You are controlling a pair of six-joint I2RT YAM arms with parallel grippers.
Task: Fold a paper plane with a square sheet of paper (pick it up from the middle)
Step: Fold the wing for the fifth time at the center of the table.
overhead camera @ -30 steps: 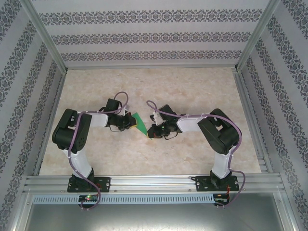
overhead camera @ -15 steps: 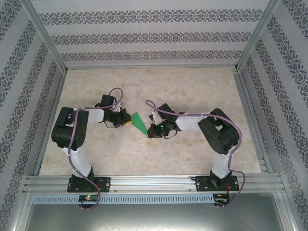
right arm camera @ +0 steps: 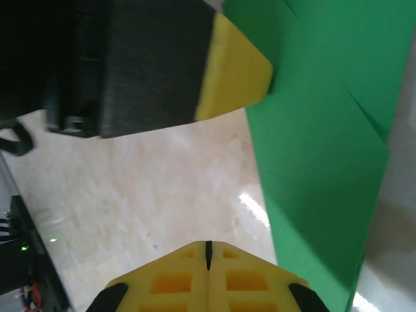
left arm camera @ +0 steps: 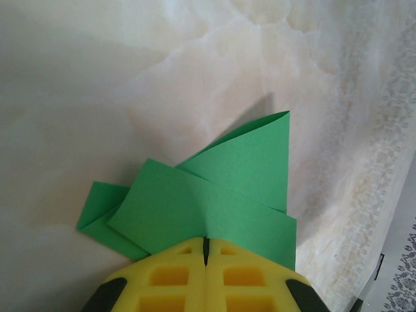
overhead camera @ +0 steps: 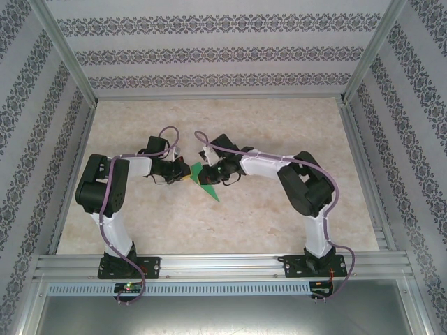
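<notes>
Our left hand [left arm camera: 205, 243], closed tight, presses the green paper [left arm camera: 221, 195], which points to the near right; our closed, empty right hand [right arm camera: 208, 247] sits beside.

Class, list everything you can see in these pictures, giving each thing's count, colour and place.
folded sheet of paper: one, bright green, at the table's middle, between the grippers
table: one, beige marble pattern, under everything
walls: three, patterned wallpaper, around the table
frame rail: one, silver, near edge
left gripper: one, yellow fingers, shut on the paper's edge
right gripper: one, yellow fingers, shut, beside the paper, holding nothing
</notes>
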